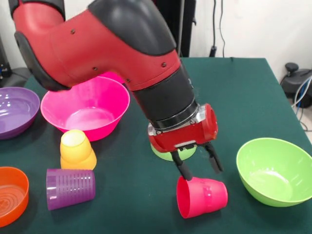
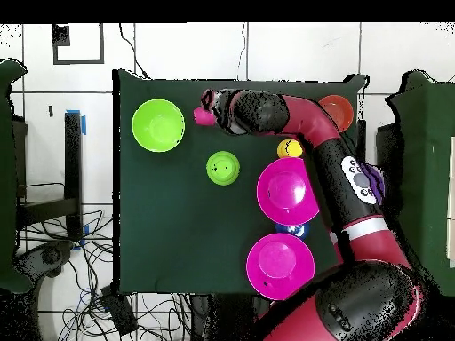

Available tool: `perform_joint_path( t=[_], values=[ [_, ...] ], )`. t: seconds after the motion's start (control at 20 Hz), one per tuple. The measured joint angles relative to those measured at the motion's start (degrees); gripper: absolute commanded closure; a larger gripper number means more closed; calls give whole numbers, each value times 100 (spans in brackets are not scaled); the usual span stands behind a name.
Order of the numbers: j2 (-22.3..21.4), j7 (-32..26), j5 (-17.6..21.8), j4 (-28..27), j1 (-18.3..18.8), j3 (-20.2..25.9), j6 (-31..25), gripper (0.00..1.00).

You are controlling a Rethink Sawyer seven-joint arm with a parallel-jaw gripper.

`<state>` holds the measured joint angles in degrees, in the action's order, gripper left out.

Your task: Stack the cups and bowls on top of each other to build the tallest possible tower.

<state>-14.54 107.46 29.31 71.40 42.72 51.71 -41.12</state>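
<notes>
My gripper (image 1: 202,174) hangs open just over a red cup (image 1: 201,196) that lies on its side near the table's front, its mouth to the left. One fingertip (image 1: 185,176) is at the cup's rim. The overhead view shows the cup (image 2: 203,114) at my gripper (image 2: 210,105). A small green bowl (image 1: 168,154) sits behind the gripper, partly hidden. A yellow cup (image 1: 77,148) stands left of it. A ridged purple cup (image 1: 70,188) lies on its side. A hot pink bowl (image 1: 87,107) has a second pink one (image 1: 113,76) behind it. The small blue bowl (image 2: 290,230) shows only from overhead.
A lime green bowl (image 1: 275,170) stands right of the red cup. A wide purple bowl (image 1: 14,111) and a shallow orange bowl (image 1: 10,195) sit at the left edge. My arm (image 1: 122,53) reaches across over the pink bowls.
</notes>
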Motion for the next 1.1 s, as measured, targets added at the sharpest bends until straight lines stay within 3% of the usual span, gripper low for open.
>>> perform_joint_path(
  t=[0.2,0.55,0.75,1.1],
  values=[
    [-360,0,407,2,-137,-139,-1,0],
    [-590,0,374,-71,-87,-127,-1,0],
    [-418,0,151,-207,-42,-106,-1,0],
    [195,0,147,-610,-126,-134,0,0]
  ],
)
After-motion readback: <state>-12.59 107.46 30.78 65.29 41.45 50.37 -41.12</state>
